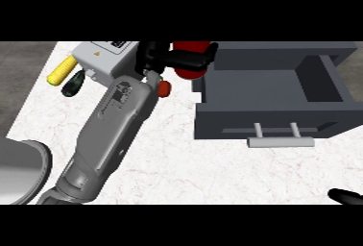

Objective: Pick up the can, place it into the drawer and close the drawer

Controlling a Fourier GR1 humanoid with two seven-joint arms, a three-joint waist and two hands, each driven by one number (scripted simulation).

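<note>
At the lower right edge, only a black tip of the right hand (346, 196) shows above the white marble counter (212, 163); most of it is cut off, so how far it is open cannot be told.

The left forearm (110, 129) runs from the lower left up across the counter. At its end the left hand (177, 56) has its black fingers curled round the red can (190, 68), which is held just beside the left wall of the drawer, near its back corner. Much of the can is hidden by the fingers; its top is cut off by the view's edge. A small orange-red part (164, 89) sits just beside the wrist; what it is cannot be made out.

The dark grey drawer (273, 122) stands pulled open, its pale handle (279, 141) toward the viewer, its inside bare.

At far left, a yellow corn cob (61, 70) and a dark green vegetable (73, 84) lie side by side.
</note>
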